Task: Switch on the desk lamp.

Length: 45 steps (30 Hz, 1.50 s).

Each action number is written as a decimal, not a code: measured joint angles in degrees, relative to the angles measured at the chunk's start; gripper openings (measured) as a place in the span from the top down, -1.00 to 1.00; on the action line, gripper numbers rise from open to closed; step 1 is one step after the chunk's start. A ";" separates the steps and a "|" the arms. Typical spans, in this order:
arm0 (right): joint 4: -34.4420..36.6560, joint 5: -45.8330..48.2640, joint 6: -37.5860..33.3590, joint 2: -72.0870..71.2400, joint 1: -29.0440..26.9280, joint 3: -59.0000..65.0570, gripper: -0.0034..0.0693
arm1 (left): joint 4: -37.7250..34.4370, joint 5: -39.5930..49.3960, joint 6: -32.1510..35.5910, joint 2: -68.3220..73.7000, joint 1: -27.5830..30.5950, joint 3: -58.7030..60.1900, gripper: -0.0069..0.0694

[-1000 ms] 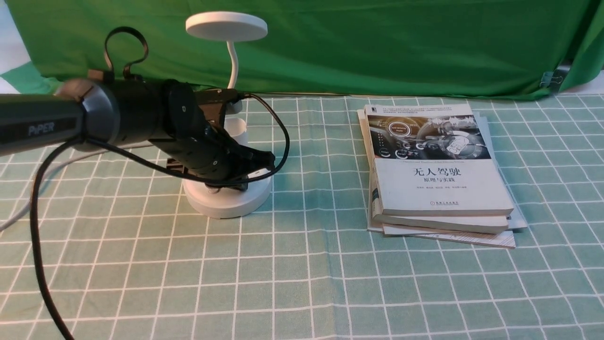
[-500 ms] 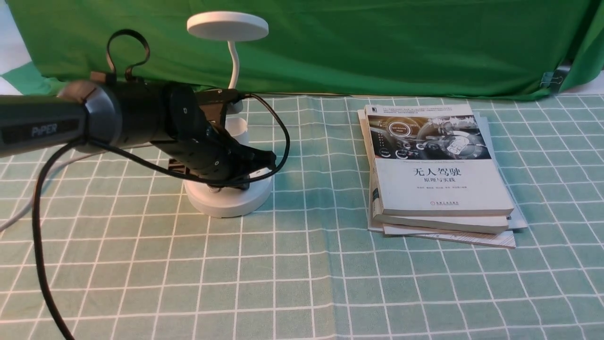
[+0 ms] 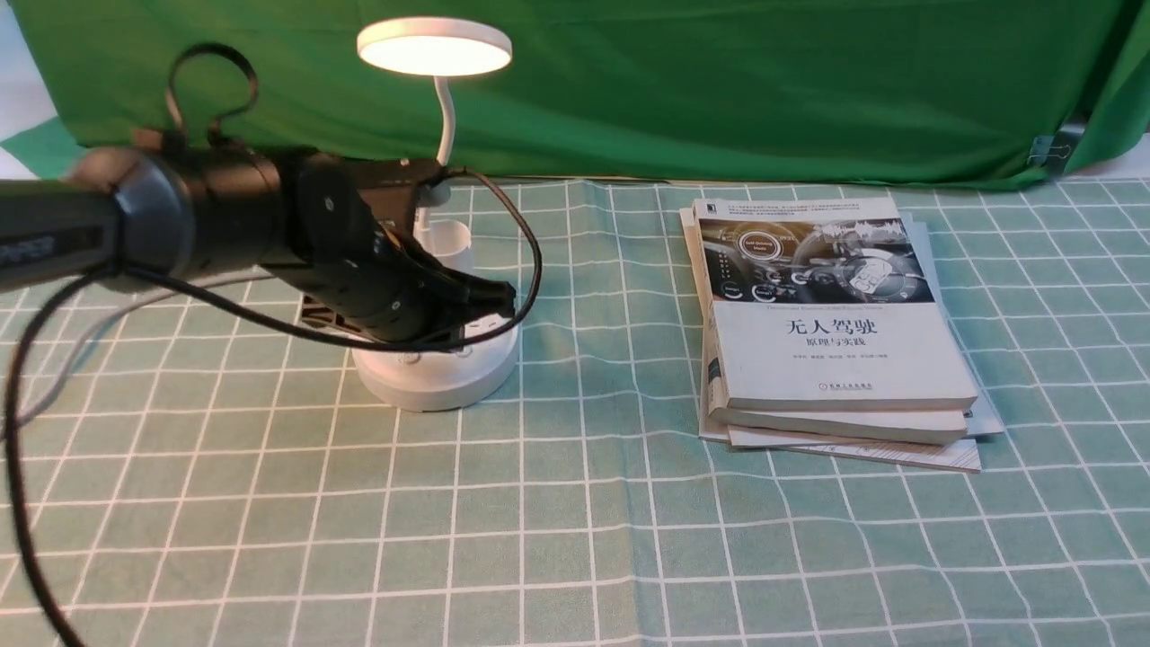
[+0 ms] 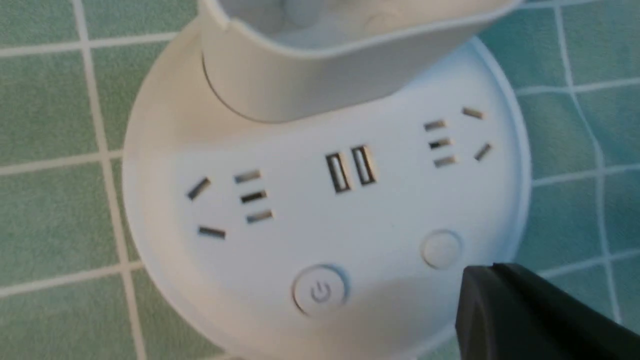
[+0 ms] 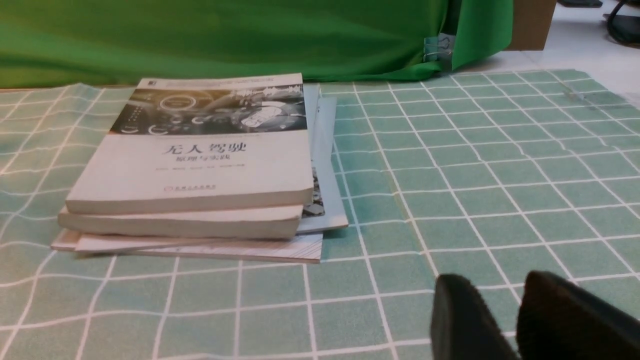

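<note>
The white desk lamp stands at the back left, its disc head [image 3: 434, 48] glowing above the gooseneck and round base [image 3: 440, 373]. My left gripper [image 3: 508, 301] is shut and empty, its tip hovering just above the base. In the left wrist view the base [image 4: 300, 225] shows its sockets, a white power button [image 4: 320, 291] and a plain round button [image 4: 441, 248]. The shut gripper tip [image 4: 480, 275] is beside the plain button. The cup holder [image 4: 325, 65] is behind. My right gripper [image 5: 497, 285] is open and empty, low over the cloth.
A stack of books [image 3: 835, 332] lies right of centre; it also shows in the right wrist view [image 5: 200, 160]. A green-and-white checked cloth [image 3: 575, 539] covers the table. A green backdrop [image 3: 719, 90] hangs along the far edge. The left arm's cable [image 3: 530, 261] loops beside the lamp.
The lamp head has lit up. My left gripper has lifted slightly off the base and drawn a little to the left, still shut.
</note>
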 joint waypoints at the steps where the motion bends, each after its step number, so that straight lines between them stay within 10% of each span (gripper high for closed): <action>1: 0.00 0.00 0.00 0.00 0.00 0.00 0.24 | 0.00 0.74 0.00 -0.48 0.00 0.00 0.81; 10: 0.00 0.00 0.00 0.00 0.00 0.00 0.24 | -4.89 7.79 2.51 -16.40 0.00 15.39 0.81; 19: 0.00 0.00 0.00 0.00 0.00 0.00 0.24 | -12.43 -5.57 5.97 -52.63 0.00 34.60 0.81; 32: 0.00 0.00 0.00 0.00 0.00 0.00 0.24 | -6.04 -12.38 6.02 -90.36 0.00 50.28 0.81; 45: 0.00 0.00 0.00 0.00 0.00 0.00 0.24 | 1.47 -14.47 6.41 -94.86 0.07 53.48 0.81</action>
